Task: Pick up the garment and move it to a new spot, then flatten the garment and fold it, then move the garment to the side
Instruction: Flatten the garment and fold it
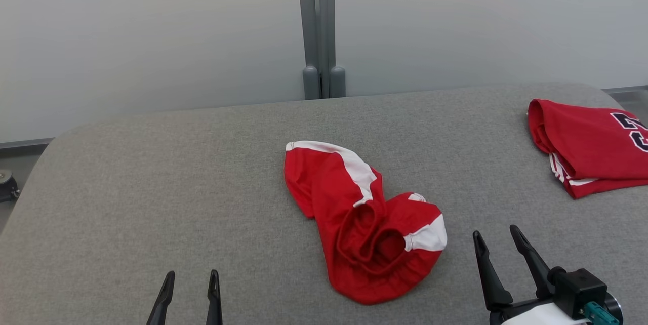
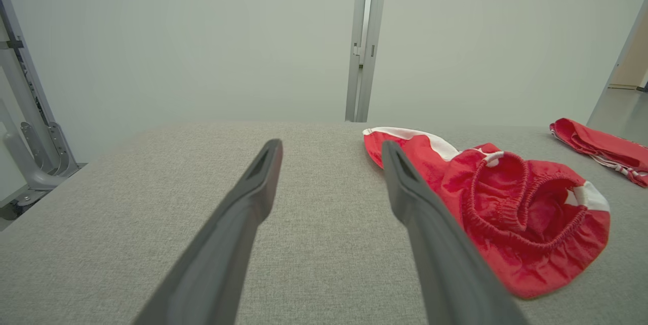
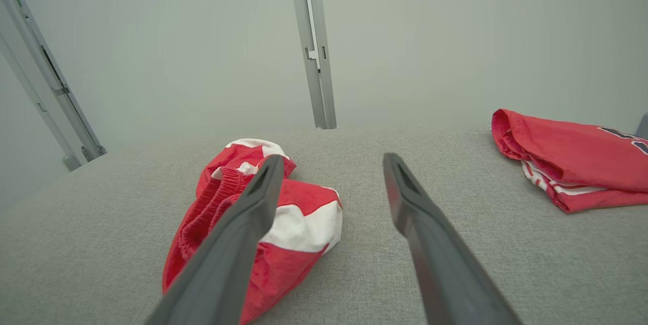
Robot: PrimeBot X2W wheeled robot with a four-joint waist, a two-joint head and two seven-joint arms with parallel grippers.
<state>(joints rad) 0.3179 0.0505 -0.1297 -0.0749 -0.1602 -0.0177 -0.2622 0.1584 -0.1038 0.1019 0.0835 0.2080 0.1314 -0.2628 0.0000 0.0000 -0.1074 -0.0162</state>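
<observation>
Garment (image 1: 362, 224): red shorts w/ white side stripes, crumpled in heap mid table (image 1: 152, 188); elastic waistband bunched, gaping toward robot, one leg trailing to far left. L gripper (image 1: 192, 275) at near edge, fingers spread wide, empty, well apart from garment. R gripper (image 1: 496, 233) near heap's right side, wide, empty, not touching. Folded red jersey (image 1: 592, 153) far right

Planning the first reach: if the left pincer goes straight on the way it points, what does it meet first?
Probably just the white panel behind the table. The left pincer, jaws open, aims level above the table, with the crumpled red garment lying off to its right. How far ahead it would meet the panel is hard to judge.
</observation>
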